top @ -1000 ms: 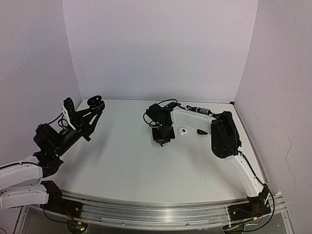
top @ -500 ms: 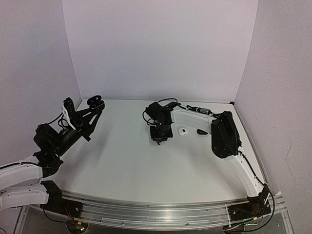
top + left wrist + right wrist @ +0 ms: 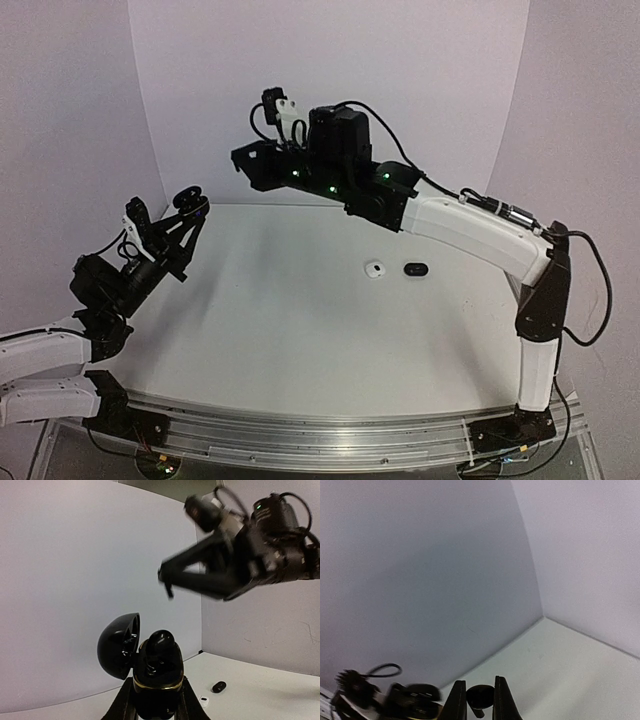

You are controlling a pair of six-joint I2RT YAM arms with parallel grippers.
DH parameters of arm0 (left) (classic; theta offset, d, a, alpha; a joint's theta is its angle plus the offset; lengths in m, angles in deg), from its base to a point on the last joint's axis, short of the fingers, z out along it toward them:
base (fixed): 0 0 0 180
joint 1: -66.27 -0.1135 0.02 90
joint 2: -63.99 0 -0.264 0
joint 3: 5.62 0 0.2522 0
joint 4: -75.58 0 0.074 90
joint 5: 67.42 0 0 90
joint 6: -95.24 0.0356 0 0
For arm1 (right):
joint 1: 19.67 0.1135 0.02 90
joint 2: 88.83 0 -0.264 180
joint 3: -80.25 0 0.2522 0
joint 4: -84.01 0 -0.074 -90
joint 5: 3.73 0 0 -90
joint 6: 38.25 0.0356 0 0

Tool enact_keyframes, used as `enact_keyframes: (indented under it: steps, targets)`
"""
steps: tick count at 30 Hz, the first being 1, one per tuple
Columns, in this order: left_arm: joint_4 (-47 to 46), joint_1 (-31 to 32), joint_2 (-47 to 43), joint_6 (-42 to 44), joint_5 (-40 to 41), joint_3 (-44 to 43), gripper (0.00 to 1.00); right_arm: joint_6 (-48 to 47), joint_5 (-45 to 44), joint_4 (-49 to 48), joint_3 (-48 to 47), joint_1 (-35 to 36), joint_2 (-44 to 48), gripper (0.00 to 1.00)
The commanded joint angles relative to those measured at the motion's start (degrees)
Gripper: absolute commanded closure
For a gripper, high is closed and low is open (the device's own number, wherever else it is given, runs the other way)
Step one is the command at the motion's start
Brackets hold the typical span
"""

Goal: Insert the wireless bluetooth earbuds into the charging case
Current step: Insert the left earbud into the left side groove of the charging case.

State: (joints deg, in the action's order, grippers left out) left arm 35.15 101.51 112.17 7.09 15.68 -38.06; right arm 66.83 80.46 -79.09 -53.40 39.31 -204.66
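Up goes the right arm since a moment ago. It was down low on the table (image 3: 280,340) by two small things, and now it is high in the air. The right gripper (image 3: 240,168) points over toward the left side. The left arm has hardly moved.

The right gripper's fingers (image 3: 458,703) are pinched on a little black earbud (image 3: 480,696). Its round head shows between them and its short stem hangs down. So this earbud is up in the air and not in the case yet.

The left gripper (image 3: 183,218) is clenched tight on the charging case (image 3: 157,675) and holds it up off the table, near the left wall. The case is black and its lid (image 3: 119,645) is flipped open to one side. A round black bump (image 3: 160,641) sticks up out of the case. I think that is an earbud already sitting in its hole, but I cannot be sure.

The right gripper is higher than the case and well apart from it.

Two more things lie on the table, near each other: a small white piece (image 3: 376,268) and a small black piece (image 3: 415,268). They are too small to tell what they are.

So the job looks partly done. The picking up is done. What is left, I think, is to bring the held earbud down to the open case, push it in and let go.
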Motion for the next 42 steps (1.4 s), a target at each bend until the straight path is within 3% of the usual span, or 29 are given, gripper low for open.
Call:
enact_keyframes:
  steps: [1,8,19,42]
  targets:
    - [-6.09,-0.18,0.53,3.90,1.04,0.17,1.00,-4.27,3.95,-19.56,2.47,1.91,-0.93,1.00]
    - [-7.22,-0.18,0.82,4.46,2.34,-0.48,1.00,-7.71,8.40,-28.07,0.79,5.01,-4.71,1.00]
    - [-4.67,-0.17,0.81,2.75,2.45,-1.57,1.00,-10.12,13.28,-30.45,0.23,6.77,-6.89,1.00]
    - [-3.25,-0.18,0.81,2.92,2.40,-2.37,1.00,-18.04,6.23,-25.55,5.15,8.58,-6.71,1.00]
